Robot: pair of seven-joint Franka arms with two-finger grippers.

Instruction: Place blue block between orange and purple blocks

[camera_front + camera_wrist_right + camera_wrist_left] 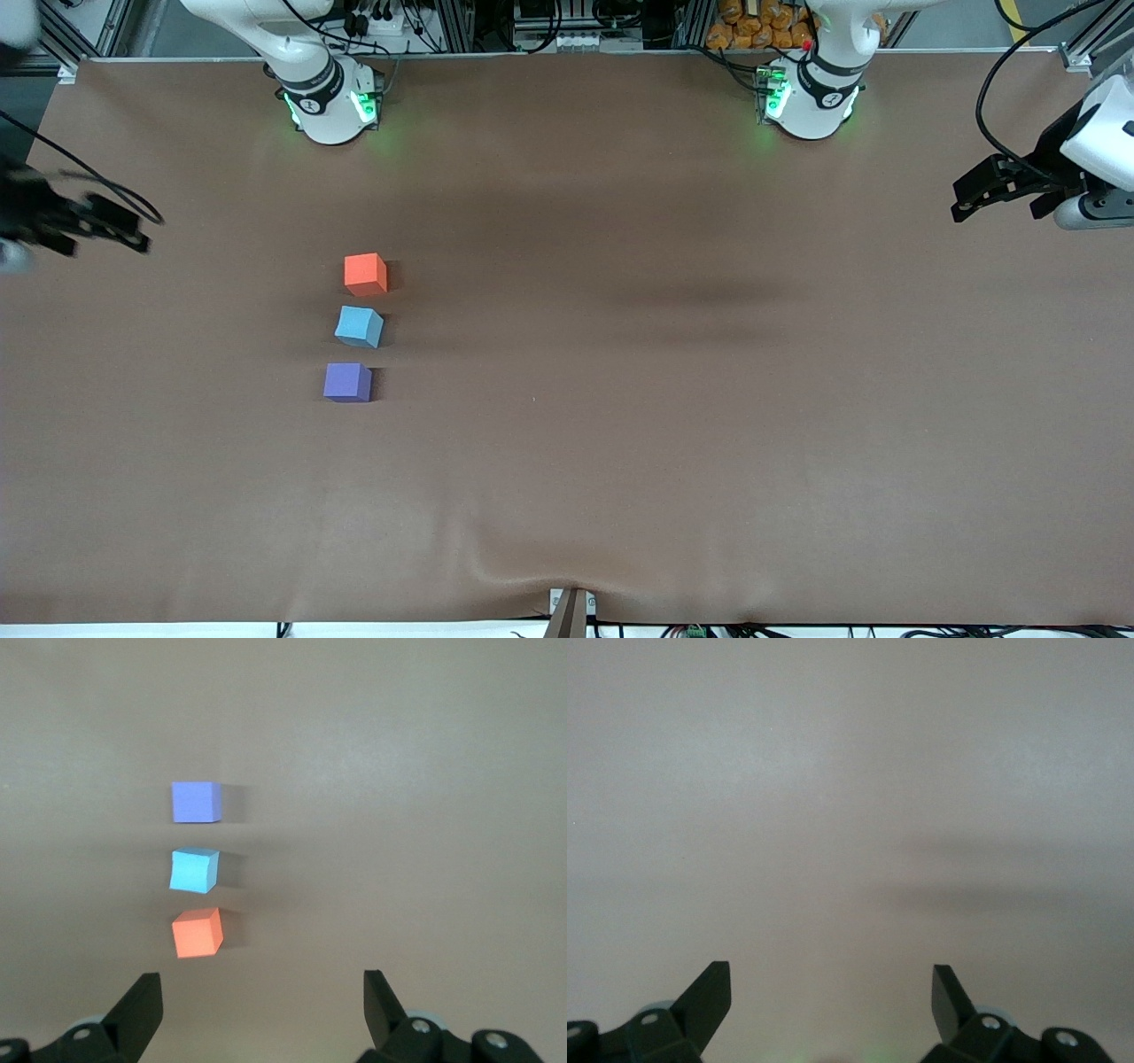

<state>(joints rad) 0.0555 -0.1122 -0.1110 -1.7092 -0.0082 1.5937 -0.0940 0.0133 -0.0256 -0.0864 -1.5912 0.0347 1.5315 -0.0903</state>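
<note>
Blue block (359, 326) sits between orange (365, 274) and purple (347, 382), clear of both open, empty grippers, left (997, 188) and right (97, 226); a stray sweep could scatter them

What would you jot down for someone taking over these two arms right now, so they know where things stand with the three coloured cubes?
Left gripper: open, empty, waiting over the left arm's end of the table.
Right gripper: open, empty, over the right arm's end of the table.
Cubes: orange block, blue block and purple block sit in a row on the table, apart from one another, purple nearest the front camera.
Done: blue sits between orange and purple, slightly turned.
Left: apparently nothing, except maybe squaring up the blue one.
</note>
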